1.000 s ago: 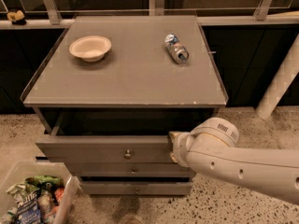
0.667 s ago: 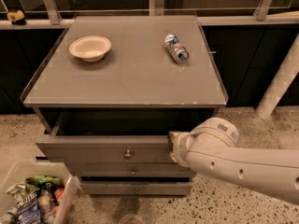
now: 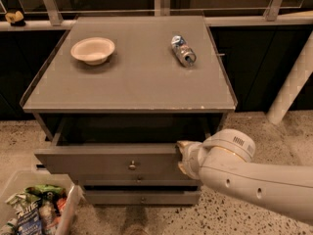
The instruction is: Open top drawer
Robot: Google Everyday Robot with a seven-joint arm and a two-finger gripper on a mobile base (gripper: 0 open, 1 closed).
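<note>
The top drawer [image 3: 98,161] is the wide grey one with a small round metal knob [image 3: 132,166] at the centre of its front. It stands pulled out from under the cabinet top, and its inside is dark. My gripper [image 3: 182,156] is at the right end of the drawer front, at its top edge, on the end of my white arm [image 3: 254,180], which comes in from the lower right. Two slimmer grey drawers [image 3: 142,198] sit shut below it.
A white bowl [image 3: 93,50] and a lying drink can [image 3: 183,50] are on the grey cabinet top [image 3: 132,82]. A clear bin of snack packets [image 3: 34,209] stands on the floor at lower left. A white pole [image 3: 293,87] leans at right.
</note>
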